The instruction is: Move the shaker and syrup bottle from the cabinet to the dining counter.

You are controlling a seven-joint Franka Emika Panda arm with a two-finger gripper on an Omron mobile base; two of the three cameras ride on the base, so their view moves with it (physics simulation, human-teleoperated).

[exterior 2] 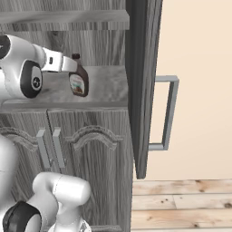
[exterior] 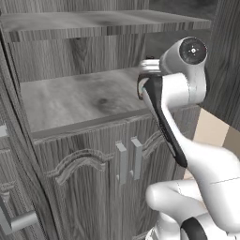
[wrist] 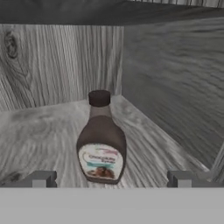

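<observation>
The syrup bottle (wrist: 101, 140) stood upright on the cabinet's (exterior 2: 104, 131) inner shelf (exterior: 70, 101), in its right half near the front edge, dead ahead between the fingertips (wrist: 41, 179) of the gripper (wrist: 111, 180). The jaws stood wide, holding nothing. A good grasp likely meant easing straight in and closing on the broad lower body, below the neck. No other item showed on that shelf.

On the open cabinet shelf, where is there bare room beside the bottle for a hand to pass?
The shelf lies bare from the syrup bottle out to the cabinet's left wall. A narrower bare strip runs between the bottle and the right wall. It is crowded only at the bottle, with the open gripper in front of it.
</observation>
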